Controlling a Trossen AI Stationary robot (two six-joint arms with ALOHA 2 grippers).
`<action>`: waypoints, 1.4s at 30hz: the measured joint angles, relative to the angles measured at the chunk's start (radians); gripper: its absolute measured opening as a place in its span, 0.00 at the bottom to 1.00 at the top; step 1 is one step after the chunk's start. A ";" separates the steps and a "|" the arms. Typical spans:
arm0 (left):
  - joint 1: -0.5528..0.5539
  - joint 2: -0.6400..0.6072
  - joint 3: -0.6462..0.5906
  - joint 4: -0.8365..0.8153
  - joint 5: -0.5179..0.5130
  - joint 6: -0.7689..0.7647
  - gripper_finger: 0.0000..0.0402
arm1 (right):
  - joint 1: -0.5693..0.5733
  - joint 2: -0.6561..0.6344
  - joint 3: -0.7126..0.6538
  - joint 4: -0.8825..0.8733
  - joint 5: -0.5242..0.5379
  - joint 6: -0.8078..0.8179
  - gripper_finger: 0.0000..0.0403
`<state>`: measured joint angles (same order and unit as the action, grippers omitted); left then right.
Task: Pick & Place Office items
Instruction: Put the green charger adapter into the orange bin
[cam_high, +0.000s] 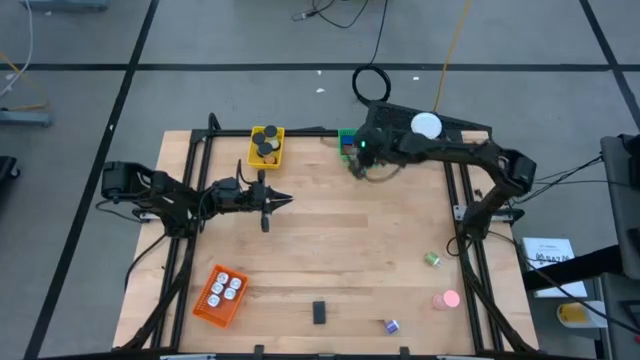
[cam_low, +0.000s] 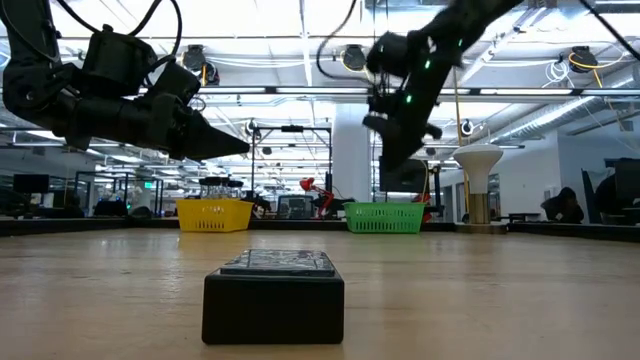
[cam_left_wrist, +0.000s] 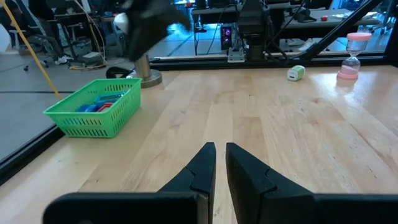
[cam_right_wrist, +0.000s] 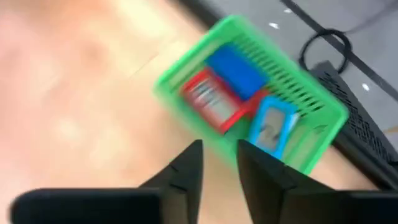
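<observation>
The green basket (cam_right_wrist: 311, 93) holds a blue block (cam_right_wrist: 235, 68), a red block (cam_right_wrist: 208, 102) and a cyan piece (cam_right_wrist: 270, 127). My right gripper (cam_right_wrist: 219, 149) hovers over the basket's near edge (cam_high: 358, 168), fingers a little apart with nothing between them. My left gripper (cam_left_wrist: 220, 152) floats shut and empty above mid-table (cam_high: 287, 200), pointing toward the table's right. On the table lie a black block (cam_high: 319, 312), a green-and-white cylinder (cam_high: 432, 259), a pink round piece (cam_high: 446, 299) and a purple clip (cam_high: 391, 326).
A yellow basket (cam_high: 266, 147) with black discs stands at the far edge, left of the green basket (cam_high: 347, 138). An orange basket (cam_high: 220, 295) with white bits sits near the left front corner. A white ball (cam_high: 426, 125) on a stand is on the table near the far edge.
</observation>
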<state>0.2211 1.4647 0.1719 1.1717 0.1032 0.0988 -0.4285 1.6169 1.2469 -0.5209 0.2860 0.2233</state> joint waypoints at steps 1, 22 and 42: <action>0.000 0.000 0.000 0.000 0.000 -0.001 0.10 | 0.039 -0.013 0.000 -0.014 0.001 -0.006 0.15; 0.000 0.000 0.000 0.000 0.000 -0.035 0.10 | 0.695 -0.092 -0.287 0.073 0.056 0.376 0.04; -0.017 0.000 0.000 -0.019 0.002 -0.131 0.10 | 1.065 -0.248 -0.316 -0.624 -0.185 1.309 0.47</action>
<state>0.2037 1.4651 0.1719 1.1524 0.1047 -0.0319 0.6366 1.3685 0.9306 -1.1447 0.1008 1.5318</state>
